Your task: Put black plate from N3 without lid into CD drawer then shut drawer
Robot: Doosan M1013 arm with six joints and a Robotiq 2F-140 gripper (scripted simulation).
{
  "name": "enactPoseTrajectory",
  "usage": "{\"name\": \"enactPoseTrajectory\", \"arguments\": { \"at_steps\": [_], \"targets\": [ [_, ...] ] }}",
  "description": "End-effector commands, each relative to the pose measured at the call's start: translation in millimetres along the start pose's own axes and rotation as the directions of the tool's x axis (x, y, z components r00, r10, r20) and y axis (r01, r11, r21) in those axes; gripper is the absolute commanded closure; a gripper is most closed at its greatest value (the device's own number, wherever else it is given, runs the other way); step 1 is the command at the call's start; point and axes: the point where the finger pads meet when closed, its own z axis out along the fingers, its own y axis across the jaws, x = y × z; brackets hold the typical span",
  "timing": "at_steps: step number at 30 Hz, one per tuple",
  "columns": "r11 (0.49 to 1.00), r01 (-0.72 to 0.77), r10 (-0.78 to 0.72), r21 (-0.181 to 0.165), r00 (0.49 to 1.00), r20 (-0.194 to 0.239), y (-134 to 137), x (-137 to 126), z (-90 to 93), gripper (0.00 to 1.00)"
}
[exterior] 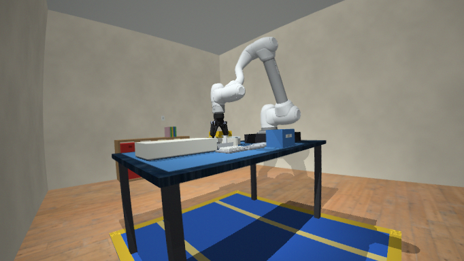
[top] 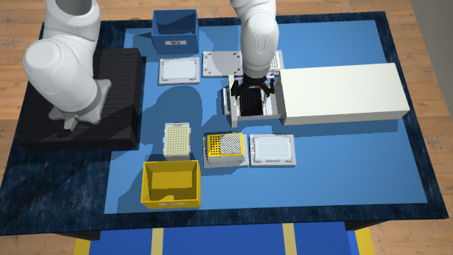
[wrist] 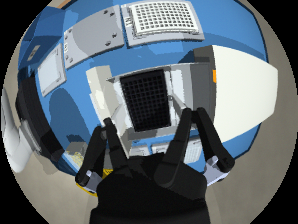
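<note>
While the black well plate [top: 251, 101] lies flat in the open drawer [top: 234, 117] of the white cooler [top: 342, 93], the gripper [top: 253, 89] hangs above it with its fingers spread wide and nothing between them. In the wrist view the two black fingers stand on either side of the black plate [wrist: 145, 102], apart from it (how far above it they are cannot be told from that angle). The plate sits in the drawer's place nearer the arm's base, its long side running across the drawer. The drawer stands pulled out toward the black pedestal [top: 126, 66], its front panel at the bench-side end. Beside the drawer on the blue bench mat [top: 332, 172] a grey nest [top: 222, 64] shows only its bare plate. Further off are a blue bin [top: 175, 43], a yellow bin [top: 171, 200], a yellow tip rack [top: 225, 144], a pale tip box [top: 177, 139] and a clear well plate [top: 272, 148]. From the exterior view the arm [exterior: 275, 81] reaches over the table [exterior: 190, 170], the gripper [exterior: 218, 130] just above the cooler's end.
</note>
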Motion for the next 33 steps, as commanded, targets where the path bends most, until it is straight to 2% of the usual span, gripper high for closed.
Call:
{"name": "enactPoseTrajectory", "arguments": {
  "at_steps": [1, 33],
  "targets": [
    [1.0, 0.0, 0.0, 0.0, 1.0, 0.0, 0, 0, -2.8, 0.34],
    [1.0, 0.0, 0.0, 0.0, 1.0, 0.0, 0, 0, -40.2, 0.34]
  ]
}}
